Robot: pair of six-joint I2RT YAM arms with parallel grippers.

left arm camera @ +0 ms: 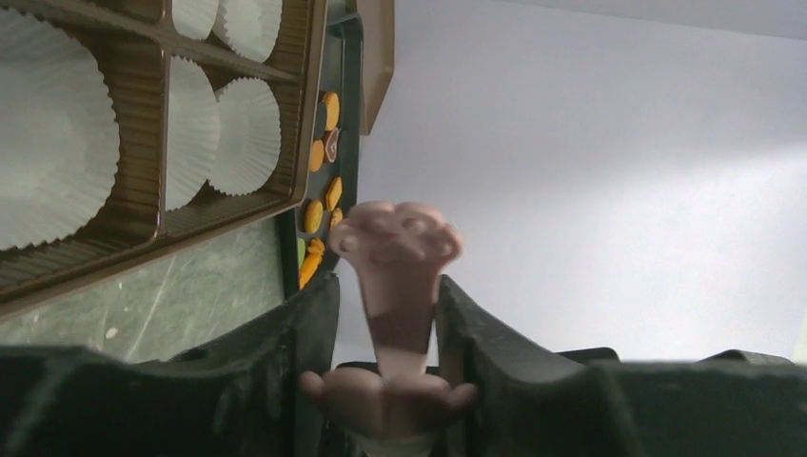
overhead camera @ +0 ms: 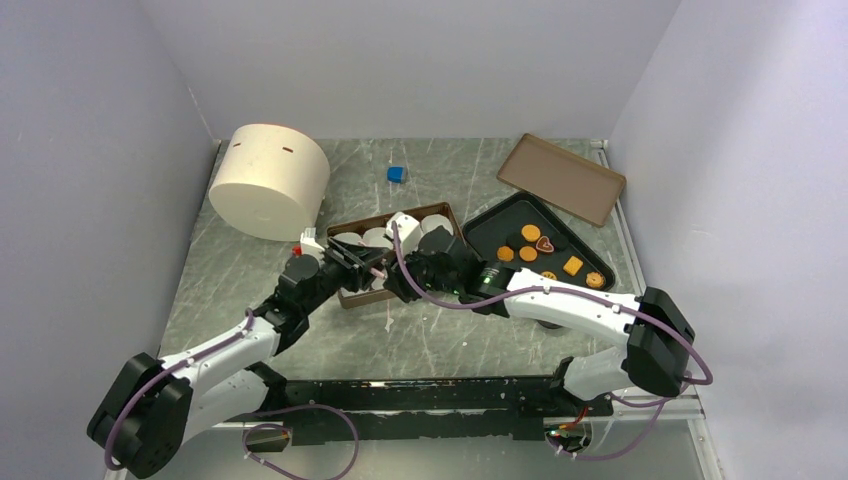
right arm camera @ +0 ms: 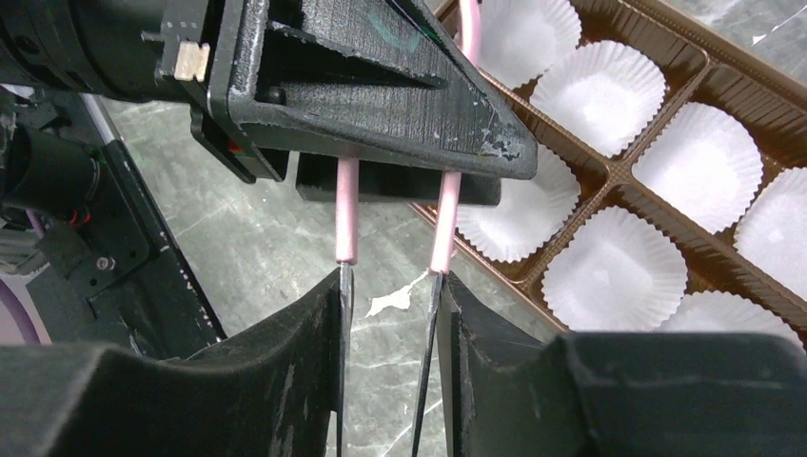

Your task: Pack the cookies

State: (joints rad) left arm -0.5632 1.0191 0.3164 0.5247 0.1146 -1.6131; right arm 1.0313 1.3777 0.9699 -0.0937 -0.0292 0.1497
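Cookies (overhead camera: 531,232) lie on the black tray (overhead camera: 498,222) at right: small, light, stiff, probably crumbly, best pinched by their edges. Left gripper (left arm camera: 385,324) and right gripper (right arm camera: 390,314), both partly closed, clamp pink tweezers (right arm camera: 347,209).

The pink tongs (right arm camera: 443,224) ran off the bottom edge, but we saw their tips. The right arm (overhead camera: 570,305) hid the black tray's (overhead camera: 560,225) near rim, and the cookies (overhead camera: 531,233) were too small to tell most shapes.

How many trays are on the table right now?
3. A brown divided tray with paper cups sits mid-table; a black tray holding the cookies lies right of it; a flat brown tray lies beyond that. None appears hidden.
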